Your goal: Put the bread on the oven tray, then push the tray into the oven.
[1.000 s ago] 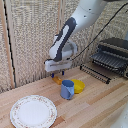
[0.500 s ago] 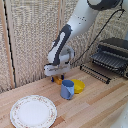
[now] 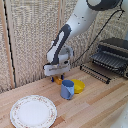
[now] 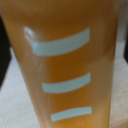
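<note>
In the exterior view the hand (image 3: pixel 58 76) hangs low over the bread (image 3: pixel 58 80), which lies on the desk (image 3: pixel 100 107) behind the blue mug (image 3: pixel 67 89), just beside the yellow bowl (image 3: pixel 78 86). The fingers have not closed yet.

The wrist view is filled by the bread (image 4: pixel 65 65), with dark fingers (image 4: pixel 4 52) at its edges. This looks like the grasping step; next comes a gentle lift toward the oven pan (image 3: pixel 107 60) at the oven (image 3: pixel 114 52).

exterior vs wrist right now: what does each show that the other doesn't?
Exterior only: the clamp low over the bread, plus the blue mug, yellow bowl, plate, the oven and its oven pan. Wrist only: a close-up orange surface with three pale stripes, filling the frame. Shared: the bread, probably, and some wooden tabletop.
</note>
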Robot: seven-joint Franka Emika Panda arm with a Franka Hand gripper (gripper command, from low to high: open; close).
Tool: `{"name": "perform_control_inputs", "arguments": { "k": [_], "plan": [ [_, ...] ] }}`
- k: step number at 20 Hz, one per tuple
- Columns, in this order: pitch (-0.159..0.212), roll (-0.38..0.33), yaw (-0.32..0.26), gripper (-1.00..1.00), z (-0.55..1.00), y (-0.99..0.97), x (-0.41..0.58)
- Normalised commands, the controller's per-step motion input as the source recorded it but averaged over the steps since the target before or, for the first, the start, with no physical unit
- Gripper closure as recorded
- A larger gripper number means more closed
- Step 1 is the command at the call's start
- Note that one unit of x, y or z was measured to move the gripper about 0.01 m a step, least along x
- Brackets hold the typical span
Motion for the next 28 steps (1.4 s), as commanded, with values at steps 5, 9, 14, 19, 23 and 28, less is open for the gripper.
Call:
{"name": "perform_control_inputs", "arguments": {
  "k": [5, 9, 14, 19, 23, 28],
  "plan": [
    [-0.034, -0.036, -0.139, 1.00, 0.11, 0.04, -0.066],
    [0.015, -0.037, -0.332, 1.00, 0.51, -0.01, -0.031],
    [0.045, -0.027, -0.331, 1.00, 0.78, -0.02, 0.055],
    [0.110, -0.005, -0.330, 1.00, 0.78, -0.13, 0.157],
    [0.097, 0.014, -0.309, 1.00, 0.79, -0.27, 0.032],
    [0.153, 0.044, -0.210, 1.00, 0.83, -0.56, 0.000]
  ]
}}
